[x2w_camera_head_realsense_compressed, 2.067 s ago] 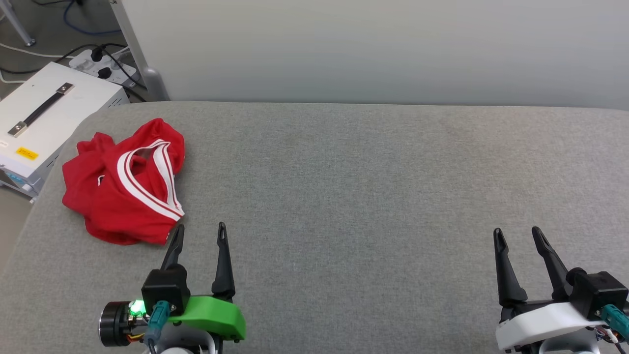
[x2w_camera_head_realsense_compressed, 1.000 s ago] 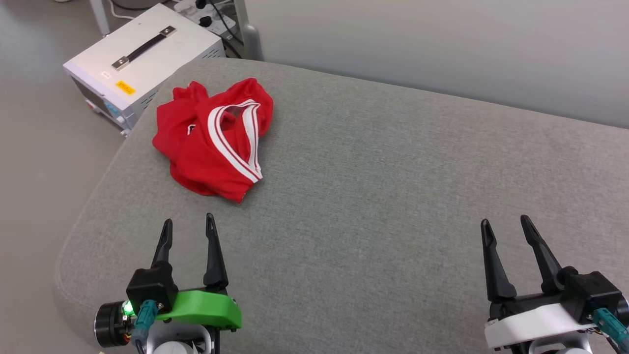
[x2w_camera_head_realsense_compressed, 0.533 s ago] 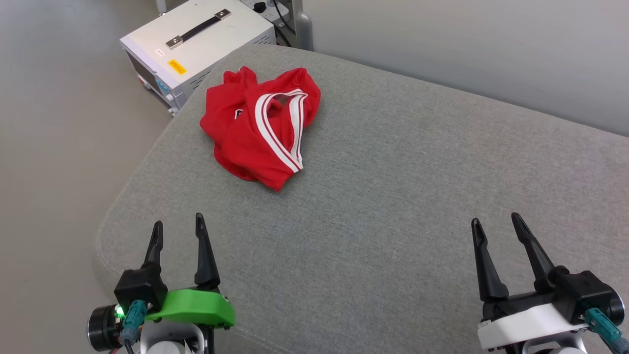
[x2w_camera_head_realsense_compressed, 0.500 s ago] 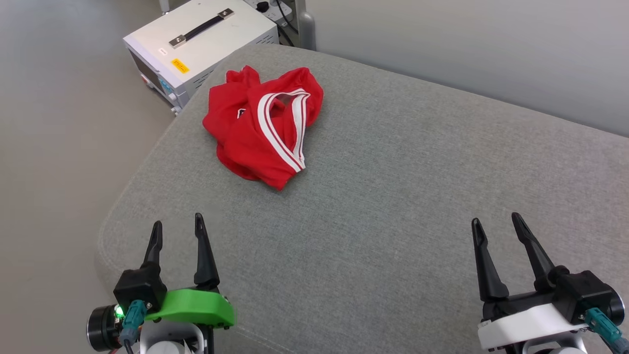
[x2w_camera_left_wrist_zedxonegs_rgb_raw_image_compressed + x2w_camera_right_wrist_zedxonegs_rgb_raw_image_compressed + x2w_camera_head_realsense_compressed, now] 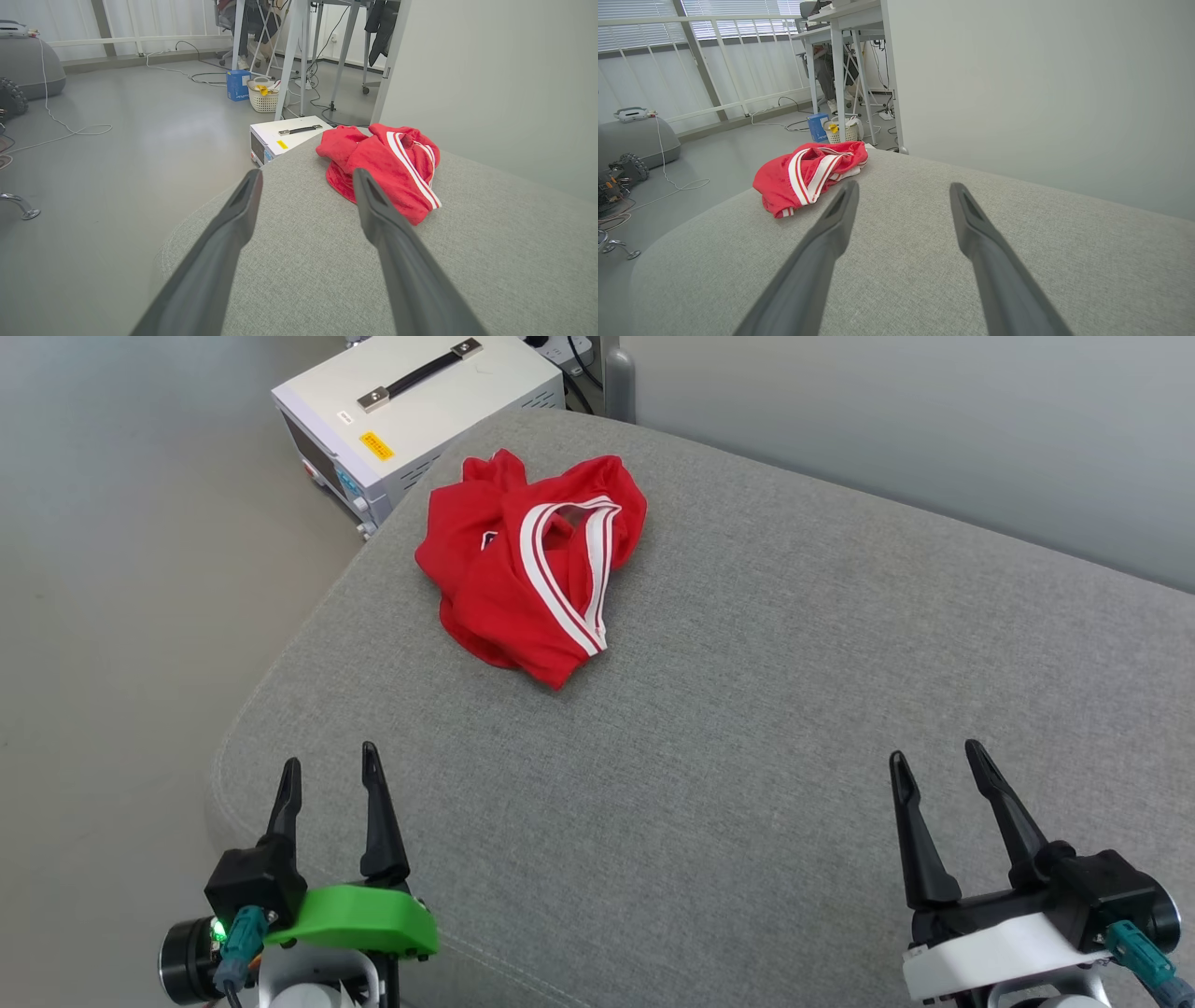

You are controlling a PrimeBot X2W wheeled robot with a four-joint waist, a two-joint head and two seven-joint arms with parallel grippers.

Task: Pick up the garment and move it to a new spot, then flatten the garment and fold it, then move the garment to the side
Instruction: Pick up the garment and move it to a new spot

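The garment (image 5: 527,569) lies crumpled in a red heap with white striped trim near the far left corner of the grey cushioned surface (image 5: 747,728); its lettering is hidden in the folds. It also appears ahead in the left wrist view, the garment (image 5: 383,163), and in the right wrist view, the garment (image 5: 808,175). My left gripper (image 5: 327,775) hovers open at the near left edge, well short of the heap. My right gripper (image 5: 934,765) stands open at the near right, far from it. Both are empty.
A white box with a black handle (image 5: 420,406) sits on the floor just beyond the surface's left corner. The surface's rounded left edge (image 5: 243,728) drops to grey floor. A pale wall (image 5: 934,429) runs along the back. Desks, cables and a basket (image 5: 264,95) stand further off.
The head camera has turned left, so the whole picture shifted right and the floor came into view. The garment lies as before. Both grippers stay open, but have moved sideways and turned.
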